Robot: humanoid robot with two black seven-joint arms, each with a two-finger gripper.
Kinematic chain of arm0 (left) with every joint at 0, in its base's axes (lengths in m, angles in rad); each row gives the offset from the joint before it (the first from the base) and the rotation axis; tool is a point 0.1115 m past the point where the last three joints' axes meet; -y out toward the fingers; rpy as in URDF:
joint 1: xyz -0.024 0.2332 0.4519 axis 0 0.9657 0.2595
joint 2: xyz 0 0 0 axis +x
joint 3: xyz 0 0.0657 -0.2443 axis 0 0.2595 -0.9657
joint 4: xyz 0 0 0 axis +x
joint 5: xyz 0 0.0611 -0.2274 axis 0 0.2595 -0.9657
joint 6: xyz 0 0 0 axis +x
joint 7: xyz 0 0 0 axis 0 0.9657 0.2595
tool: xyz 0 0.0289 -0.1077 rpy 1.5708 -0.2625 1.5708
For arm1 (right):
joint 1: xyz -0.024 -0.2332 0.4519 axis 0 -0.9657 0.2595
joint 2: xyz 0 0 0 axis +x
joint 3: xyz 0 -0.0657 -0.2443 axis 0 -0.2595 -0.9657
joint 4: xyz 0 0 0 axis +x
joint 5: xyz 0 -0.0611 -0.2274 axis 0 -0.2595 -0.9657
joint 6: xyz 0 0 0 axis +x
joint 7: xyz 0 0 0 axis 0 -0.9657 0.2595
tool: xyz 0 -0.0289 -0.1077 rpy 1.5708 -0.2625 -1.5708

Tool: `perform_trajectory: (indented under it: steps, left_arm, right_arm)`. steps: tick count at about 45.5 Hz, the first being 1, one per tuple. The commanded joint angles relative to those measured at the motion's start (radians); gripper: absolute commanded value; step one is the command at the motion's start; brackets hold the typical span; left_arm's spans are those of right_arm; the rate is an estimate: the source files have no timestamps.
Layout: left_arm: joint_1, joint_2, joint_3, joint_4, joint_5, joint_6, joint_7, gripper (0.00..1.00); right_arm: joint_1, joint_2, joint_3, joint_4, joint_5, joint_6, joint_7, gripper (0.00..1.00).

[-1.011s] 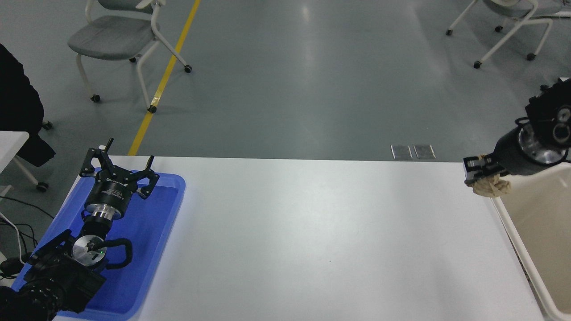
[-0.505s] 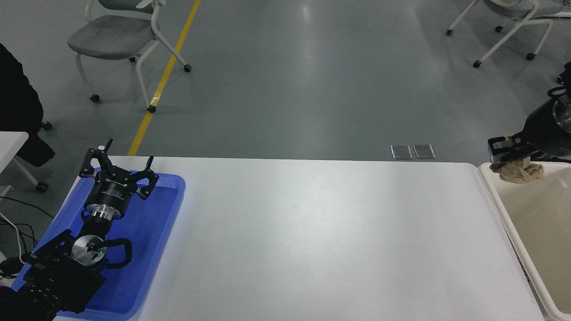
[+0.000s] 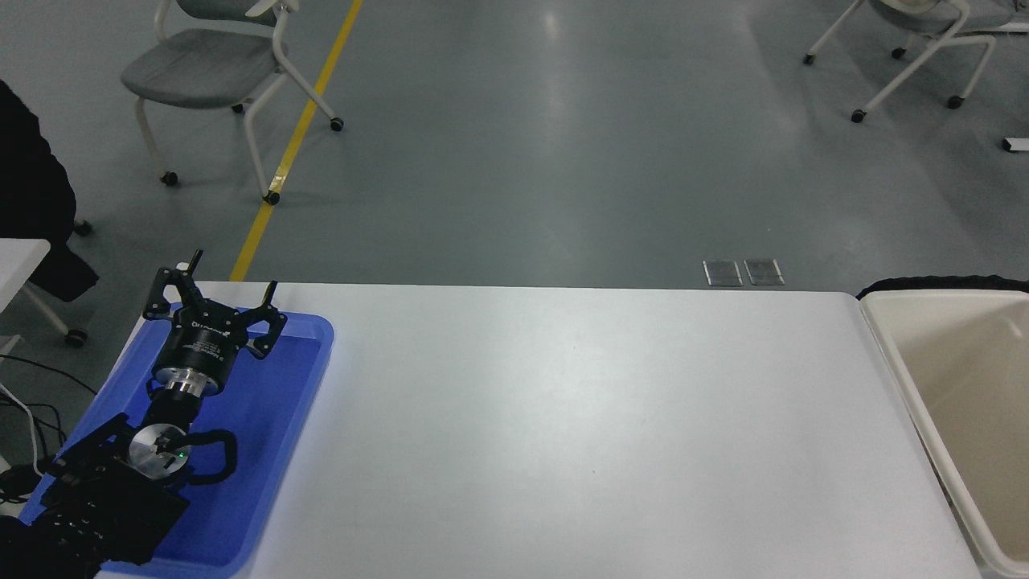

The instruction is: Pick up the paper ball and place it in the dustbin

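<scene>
- From my feed, the dustbin [image 3: 892, 363] sits at the right end of the table, cream tub with a thick pale rim, cut off by the right edge of the view.
- I cannot see the paper ball anywhere; the visible part of the bin's inside shows bare cream wall.
- A thin black strip runs along the bin's far rim; I cannot tell what it is. No right gripper shows.
- White table [image 3: 579, 418]: smooth, with a soft glare across the middle.
- Blue tray [image 3: 273, 434] lies at the table's left end.
- Left gripper [image 3: 214, 299] rests above the tray, fingers spread apart, holding nothing.
- Room beyond: grey glossy floor, yellow line [image 3: 299, 137] running far-left, grey chair [image 3: 217, 68] on castors far left, another chair [image 3: 924, 32] far right, two metal floor plates [image 3: 744, 273] just past the table's far edge.
</scene>
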Motion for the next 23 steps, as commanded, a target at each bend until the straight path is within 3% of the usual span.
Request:
perform_trajectory:
  steps: [1,8,16,23]
  left_arm:
    - [-0.001,0.000,0.000,0.000,0.000,0.000,0.000,1.00]
    - [-0.001,0.000,0.000,0.000,0.000,0.000,0.000,1.00]
    - [-0.001,0.000,0.000,0.000,0.000,0.000,0.000,1.00]
    - [-0.001,0.000,0.000,0.000,0.000,0.000,0.000,1.00]
  right_arm:
    - [-0.477,0.070,0.350,-0.403,-0.008,-0.022,0.023,0.00]
    - [-0.616,0.174,0.397,-0.492,0.045,-0.111,0.023,0.00]
    - [-0.764,0.316,0.398,-0.568,0.189,-0.213,0.014,0.00]
    - [-0.795,0.354,0.404,-0.564,0.209,-0.275,0.012,0.00]
